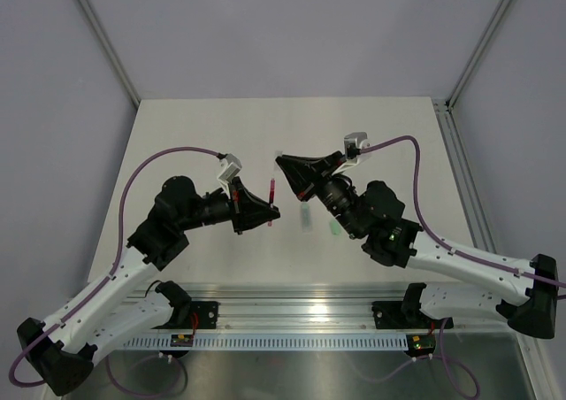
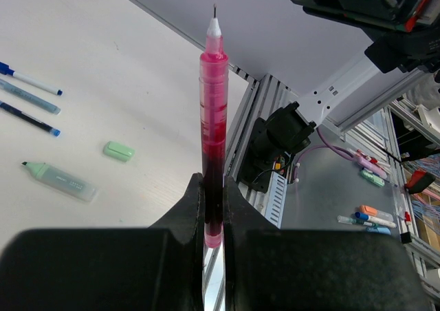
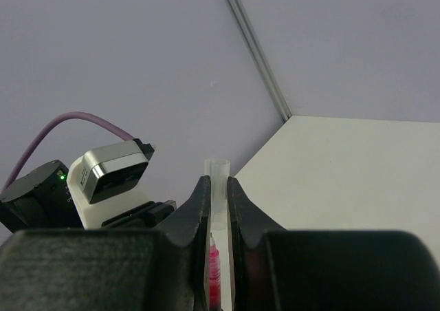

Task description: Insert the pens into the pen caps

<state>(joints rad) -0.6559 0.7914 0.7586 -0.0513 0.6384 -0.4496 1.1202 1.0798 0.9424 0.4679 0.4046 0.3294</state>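
Observation:
My left gripper [image 2: 214, 184] is shut on the lower end of a red pen [image 2: 214, 118], whose white tip points up and away from the fingers. In the top view this red pen [image 1: 271, 196] stands just beyond the left gripper [image 1: 272, 214], with my right gripper [image 1: 283, 163] a short way past the pen's tip. My right gripper [image 3: 218, 184] is shut on a clear pen cap [image 3: 217, 173], open end outward. The red pen [image 3: 214, 270] shows low between the right fingers, apart from the cap.
Three bluish pens [image 2: 31, 98] lie on the table at the left wrist view's far left, with a green cap [image 2: 118, 151] and a green-tipped pen [image 2: 58, 180] nearer. A green cap [image 1: 334, 227] and a pale green-tipped pen lie by the right arm. The aluminium rail [image 1: 292, 298] runs along the near edge.

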